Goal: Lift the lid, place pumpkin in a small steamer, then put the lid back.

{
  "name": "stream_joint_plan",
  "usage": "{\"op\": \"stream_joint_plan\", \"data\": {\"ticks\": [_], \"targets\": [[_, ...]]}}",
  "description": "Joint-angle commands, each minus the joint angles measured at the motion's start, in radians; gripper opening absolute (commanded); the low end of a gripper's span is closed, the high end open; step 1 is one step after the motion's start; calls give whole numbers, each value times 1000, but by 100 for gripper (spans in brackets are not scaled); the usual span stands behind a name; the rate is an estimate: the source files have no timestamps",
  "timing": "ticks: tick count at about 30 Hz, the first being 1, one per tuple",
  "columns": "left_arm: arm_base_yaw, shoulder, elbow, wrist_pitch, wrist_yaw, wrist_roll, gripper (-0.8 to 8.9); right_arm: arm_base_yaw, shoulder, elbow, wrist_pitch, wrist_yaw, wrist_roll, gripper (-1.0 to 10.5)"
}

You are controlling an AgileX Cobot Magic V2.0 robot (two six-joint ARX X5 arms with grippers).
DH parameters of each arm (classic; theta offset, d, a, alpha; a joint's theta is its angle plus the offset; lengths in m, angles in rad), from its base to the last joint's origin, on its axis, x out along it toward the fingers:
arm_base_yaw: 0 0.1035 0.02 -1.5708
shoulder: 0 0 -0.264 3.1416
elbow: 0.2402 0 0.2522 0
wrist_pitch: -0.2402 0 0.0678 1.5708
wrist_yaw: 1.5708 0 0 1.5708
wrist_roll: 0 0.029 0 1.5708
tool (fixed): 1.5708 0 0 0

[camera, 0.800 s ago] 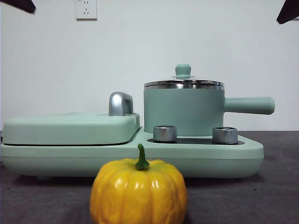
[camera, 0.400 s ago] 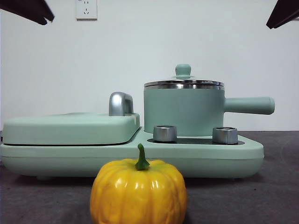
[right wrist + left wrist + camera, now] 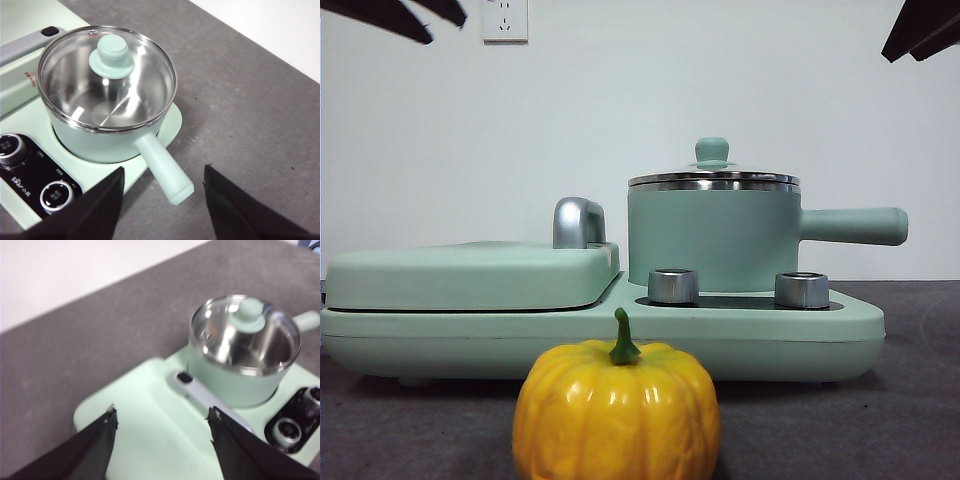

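The pot (image 3: 713,238) stands on the right half of the mint-green base (image 3: 440,325), its long handle (image 3: 853,225) sticking out level to the right, away from the flat cover (image 3: 470,272). The lid (image 3: 713,178) sits closed on the pot's steel rim, its green knob (image 3: 711,152) upright at the centre; through the glass the right wrist view shows bare steel inside the pot (image 3: 107,100). Two silver knobs (image 3: 673,285) sit on the base just in front of the pot. The cover's chrome handle (image 3: 578,222) rises just to the left of the pot.

The pumpkin (image 3: 617,410) rests on the dark grey surface (image 3: 880,420) in front of the base, clear of it, stem up, nearer the camera than the pot.

The left tool (image 3: 161,427) hangs high above the cover, beside the pot, its jaws spread wide and holding nothing. The right tool (image 3: 164,187) hangs high over the pot's handle end, jaws likewise wide apart and empty. In the front view both show only as dark tips at the top corners.
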Motion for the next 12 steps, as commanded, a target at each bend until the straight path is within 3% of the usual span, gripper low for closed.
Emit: {"op": "stream_joint_plan", "data": {"ticks": [1,8,12], "targets": [[-38,41,21,43,6,53,301,5,7,20,4,-1,-8,255],[-163,172,21,167,5,51,301,5,7,20,10,-1,-3,254],[-221,260,21,298,1,4,301,5,7,20,24,-1,-3,254]]}}
